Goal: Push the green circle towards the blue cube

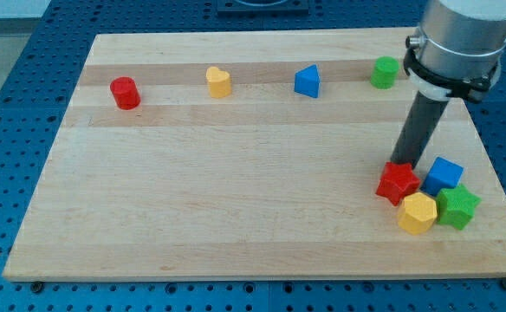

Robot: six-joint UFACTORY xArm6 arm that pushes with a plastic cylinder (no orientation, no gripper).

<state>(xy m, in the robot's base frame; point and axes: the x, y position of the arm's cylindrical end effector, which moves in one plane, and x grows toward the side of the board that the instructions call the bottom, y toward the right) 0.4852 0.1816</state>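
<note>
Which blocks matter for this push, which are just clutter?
Job: green circle, top right; blue cube, in the lower-right cluster; my tip, at the red star's top edge.

Clutter: red star, yellow hexagon, green star, red cylinder, yellow heart, blue triangle.

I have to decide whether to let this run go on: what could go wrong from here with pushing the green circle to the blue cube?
1. My tip sits against the red star, far from the green circle near the view's top; moving off could drag the star.
2. The blue cube is packed with the star, a yellow block and a green star, so the arriving circle may scatter them.
3. That cluster lies near the board's right edge.
</note>
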